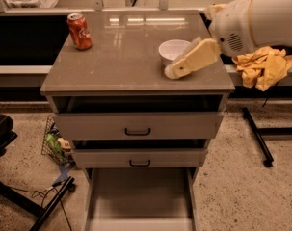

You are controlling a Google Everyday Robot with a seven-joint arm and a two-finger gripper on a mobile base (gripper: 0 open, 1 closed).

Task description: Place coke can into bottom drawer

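Coke can [79,31]: it is seen upright at the back left corner of the cabinet top [126,57], untouched. It has not been picked up, so the grasp is judged not yet begun.
Upper drawers [137,125]: both are drawn out a little, and their black handles are shown. No part is played by them in the task.
Bottom drawer [139,201]: it is pulled well out, and its grey floor is laid open with nothing seen in it. The opening step is judged done; only the can is lacking.
White bowl [173,49]: it is set at the right of the top, well apart from the can.
Gripper [174,70]: it is held well above the right of the top, just in front of the bowl and far from the can. Nothing is seen in its hold; how far it is open cannot be told.
Yellow cloth [263,66]: it is bunched off the cabinet's right edge, below the arm.
Left to do: reaching across to the can, grasping, lifting, lowering into the drawer, release.
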